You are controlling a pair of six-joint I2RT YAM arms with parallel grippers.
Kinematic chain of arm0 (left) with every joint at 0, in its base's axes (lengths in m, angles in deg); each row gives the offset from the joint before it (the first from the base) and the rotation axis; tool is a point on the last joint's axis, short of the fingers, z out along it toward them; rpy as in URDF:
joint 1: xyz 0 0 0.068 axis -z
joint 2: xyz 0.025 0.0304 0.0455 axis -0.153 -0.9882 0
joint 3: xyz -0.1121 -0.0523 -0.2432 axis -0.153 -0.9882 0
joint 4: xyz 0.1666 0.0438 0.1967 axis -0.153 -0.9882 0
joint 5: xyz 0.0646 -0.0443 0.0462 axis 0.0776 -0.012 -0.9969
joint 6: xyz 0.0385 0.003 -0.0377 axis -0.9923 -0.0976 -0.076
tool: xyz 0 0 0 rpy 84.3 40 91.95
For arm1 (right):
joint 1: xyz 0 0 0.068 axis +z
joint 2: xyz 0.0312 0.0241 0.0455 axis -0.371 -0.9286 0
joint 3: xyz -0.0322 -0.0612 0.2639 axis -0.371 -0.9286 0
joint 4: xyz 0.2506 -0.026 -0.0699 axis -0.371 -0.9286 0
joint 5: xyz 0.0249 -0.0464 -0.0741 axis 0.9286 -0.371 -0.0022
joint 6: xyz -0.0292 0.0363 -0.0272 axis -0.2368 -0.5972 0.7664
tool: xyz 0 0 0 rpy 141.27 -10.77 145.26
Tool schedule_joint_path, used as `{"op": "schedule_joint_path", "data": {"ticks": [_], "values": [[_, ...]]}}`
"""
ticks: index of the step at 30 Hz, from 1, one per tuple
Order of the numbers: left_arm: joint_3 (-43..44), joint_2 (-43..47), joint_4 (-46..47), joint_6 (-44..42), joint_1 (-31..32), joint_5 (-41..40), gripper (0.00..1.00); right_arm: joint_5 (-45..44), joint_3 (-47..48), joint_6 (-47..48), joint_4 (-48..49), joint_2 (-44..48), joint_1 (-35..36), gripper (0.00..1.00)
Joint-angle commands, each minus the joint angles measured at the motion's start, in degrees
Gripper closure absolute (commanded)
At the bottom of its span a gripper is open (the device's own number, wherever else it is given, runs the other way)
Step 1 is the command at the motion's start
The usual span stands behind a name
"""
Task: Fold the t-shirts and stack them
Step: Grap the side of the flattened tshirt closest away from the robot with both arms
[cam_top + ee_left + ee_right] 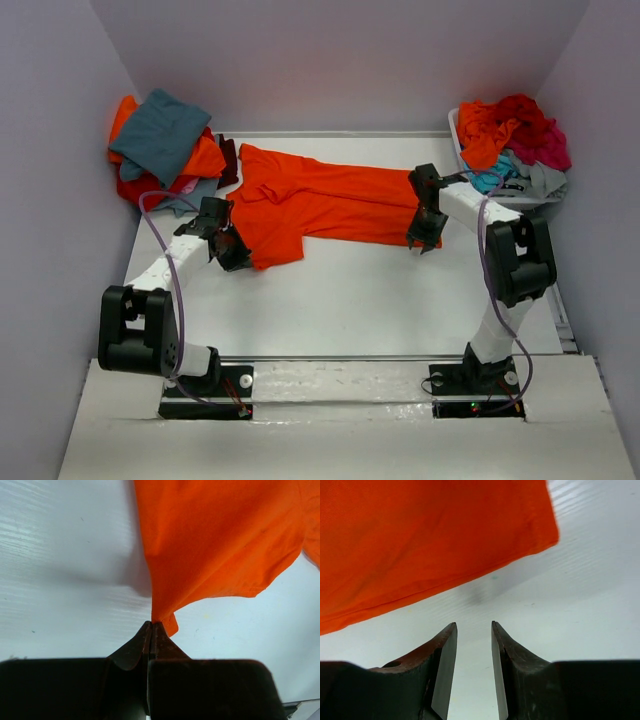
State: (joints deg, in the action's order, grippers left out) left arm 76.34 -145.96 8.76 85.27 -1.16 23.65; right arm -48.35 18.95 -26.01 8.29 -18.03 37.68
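ok, your left wrist view shows what the top view hides: left tool (151, 626) pinched shut on a corner of the orange t-shirt (220, 540). right tool (474, 630) part open, empty, just off its hem. smooth cloth spread across the ridged tabletop (380, 290); crumpled shirts (515, 135) fill the white bin (455, 135).

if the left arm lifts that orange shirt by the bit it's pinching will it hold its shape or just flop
Probably flop: the orange t-shirt gathers into a fold at the closed left gripper. Likely light, since that thin pinch holds its edge above the table. It may drag and bunch, as the right gripper is open and holds nothing.
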Motion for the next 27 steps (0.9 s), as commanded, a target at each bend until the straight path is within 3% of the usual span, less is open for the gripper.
{"op": "schedule_joint_path", "data": {"ticks": [1,27], "values": [[1.69,2.58,-1.96,-1.59,-1.13,0.04,0.94,-2.87,-1.95,0.09,1.18,4.34,-2.71,0.60],[3.09,1.53,-2.40,-3.08,-2.19,1.18,0.94,-4.27,2.71,3.52,2.85,-2.42,-11.50,0.59]]}}
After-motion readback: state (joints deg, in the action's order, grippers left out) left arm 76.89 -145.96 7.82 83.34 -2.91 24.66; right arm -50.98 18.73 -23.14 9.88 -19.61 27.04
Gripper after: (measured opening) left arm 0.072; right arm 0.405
